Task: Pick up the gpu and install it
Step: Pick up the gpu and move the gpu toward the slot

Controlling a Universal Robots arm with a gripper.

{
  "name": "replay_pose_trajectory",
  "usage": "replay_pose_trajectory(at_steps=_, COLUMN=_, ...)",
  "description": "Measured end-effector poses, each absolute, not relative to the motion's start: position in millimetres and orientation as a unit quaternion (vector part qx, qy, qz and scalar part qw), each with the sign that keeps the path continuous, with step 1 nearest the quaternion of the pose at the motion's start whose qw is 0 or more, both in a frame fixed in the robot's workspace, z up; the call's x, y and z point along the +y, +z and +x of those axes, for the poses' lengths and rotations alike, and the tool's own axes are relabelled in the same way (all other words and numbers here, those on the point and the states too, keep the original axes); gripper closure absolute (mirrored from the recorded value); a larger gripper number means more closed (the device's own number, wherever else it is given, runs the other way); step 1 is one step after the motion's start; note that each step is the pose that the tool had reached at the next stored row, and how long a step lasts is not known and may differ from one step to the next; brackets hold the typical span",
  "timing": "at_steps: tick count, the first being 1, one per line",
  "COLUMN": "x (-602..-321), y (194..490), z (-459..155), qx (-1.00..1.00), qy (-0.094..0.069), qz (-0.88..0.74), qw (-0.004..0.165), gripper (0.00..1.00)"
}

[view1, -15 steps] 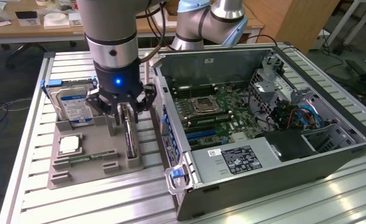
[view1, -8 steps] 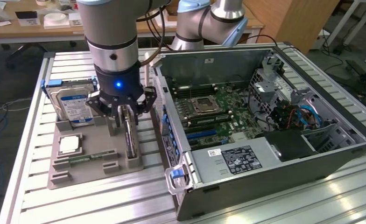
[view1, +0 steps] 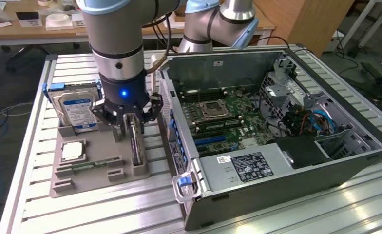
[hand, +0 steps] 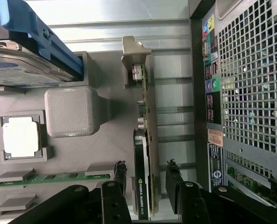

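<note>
The wrist view shows the gpu point(hand: 141, 163) standing on its thin edge in a slot of the gray tray point(hand: 110, 121). The two fingers point(hand: 174, 179) are spread, one on each side, not pinching it. In the exterior view the arm hides part of it. The tray also holds a hard drive point(view1: 77, 109), a chip point(view1: 72, 151) and a memory stick point(view1: 90, 165). An open computer case point(view1: 217, 68) sits on the desk point(view1: 80, 209) at the exterior view's right.

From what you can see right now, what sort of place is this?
Probably a robotics lab: a robot arm stands over a slotted aluminium table with an open computer case and a grey parts fixture.
</note>
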State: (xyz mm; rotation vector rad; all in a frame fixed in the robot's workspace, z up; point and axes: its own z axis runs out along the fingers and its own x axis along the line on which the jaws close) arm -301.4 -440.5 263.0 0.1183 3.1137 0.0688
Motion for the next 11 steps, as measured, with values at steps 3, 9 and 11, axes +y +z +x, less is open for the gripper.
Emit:
replay_pose_trajectory(at_steps=3, x=-440.3, y=260.6, z=-302.5, qx=0.999, qy=0.022, qz=0.038, qw=0.012, gripper=0.53)
replay_pose_trajectory(at_steps=9, x=-439.7, y=251.0, z=-303.4, qx=0.999, qy=0.022, qz=0.038, qw=0.012, gripper=0.53)
replay_pose_trajectory(at_steps=11, x=-439.5, y=247.4, z=-303.4, qx=0.999, qy=0.022, qz=0.038, qw=0.012, gripper=0.53)
